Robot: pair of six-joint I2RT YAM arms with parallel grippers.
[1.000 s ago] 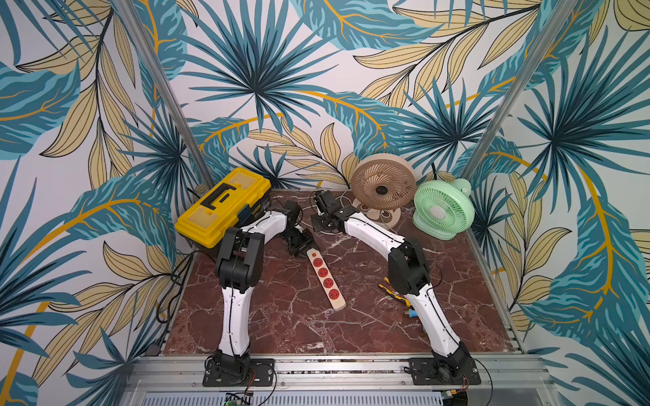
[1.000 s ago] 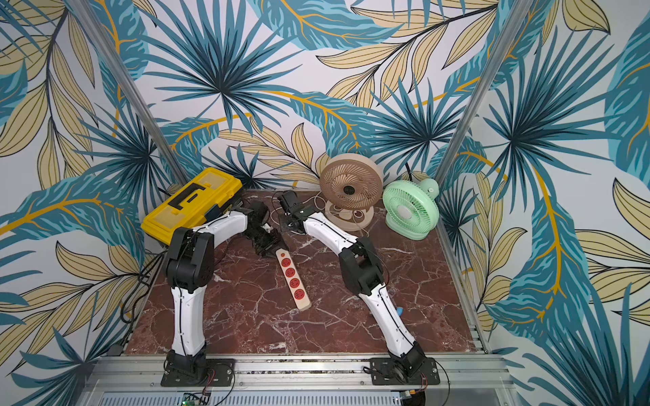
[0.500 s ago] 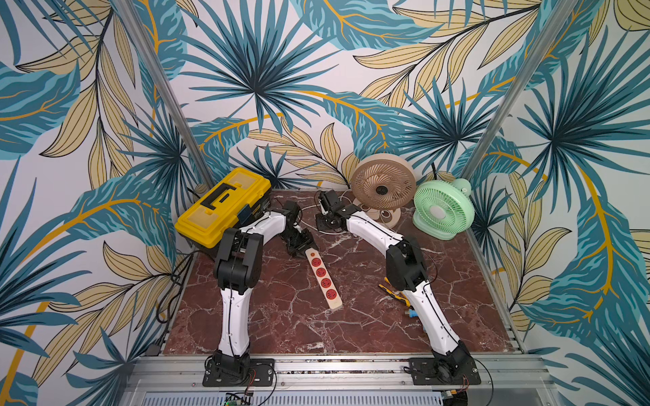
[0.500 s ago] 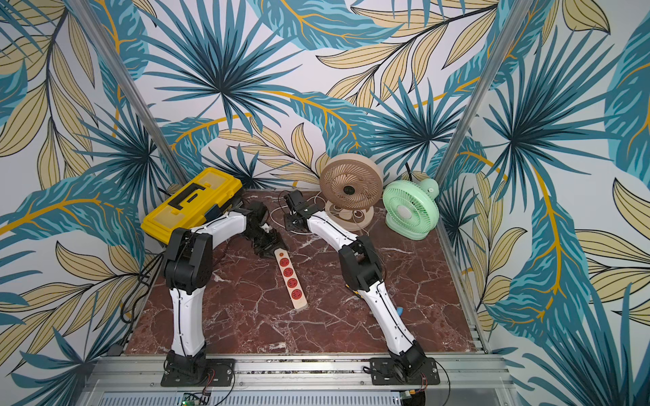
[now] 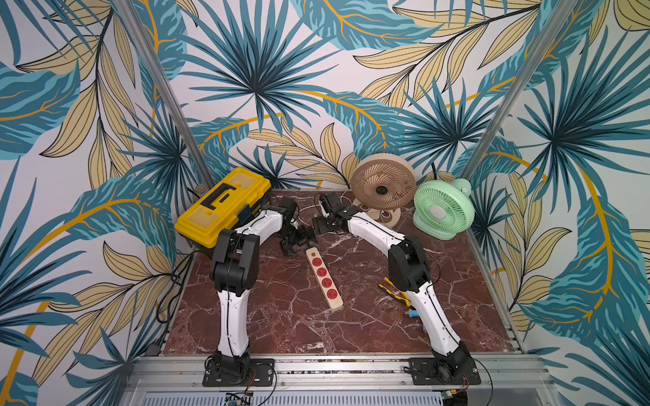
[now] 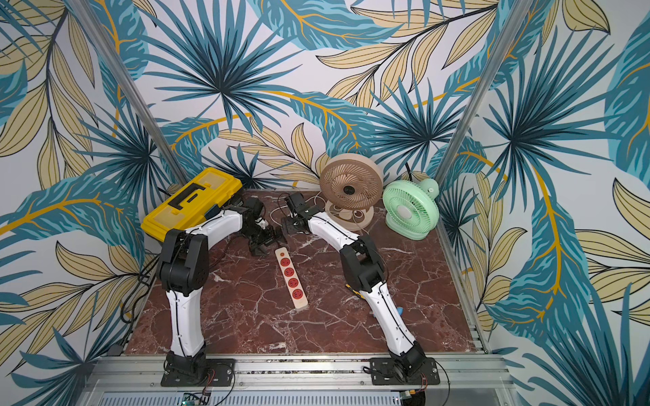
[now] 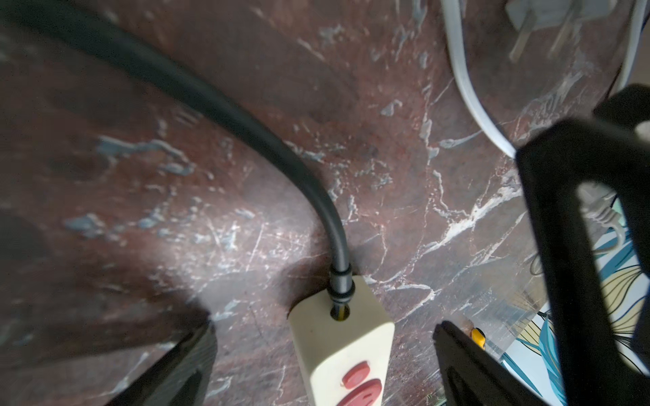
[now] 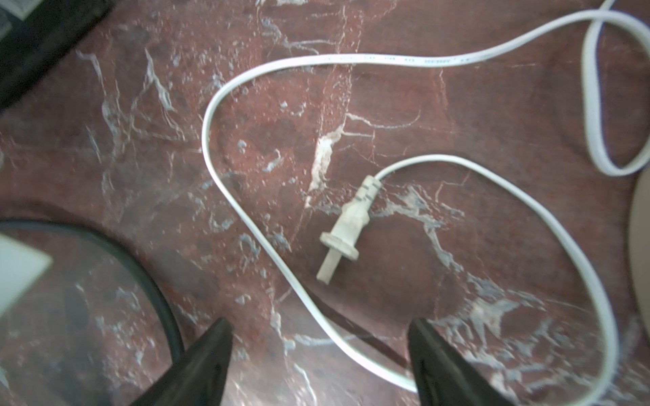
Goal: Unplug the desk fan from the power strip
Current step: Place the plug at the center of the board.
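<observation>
A yellow toolbox (image 5: 223,205) with a black handle sits at the tabletop's far left corner. A green fan (image 5: 443,207) stands upright at the far right corner. A yellow-and-black tool (image 5: 393,289) lies on the right half, partly hidden.

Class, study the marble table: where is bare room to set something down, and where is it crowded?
Free: the table front, between the metal rail and the power strip; also the patch between the right arm, the green fan and the side edge. Crowded: the back, with yellow toolbox, beige fan, white cord.
</observation>
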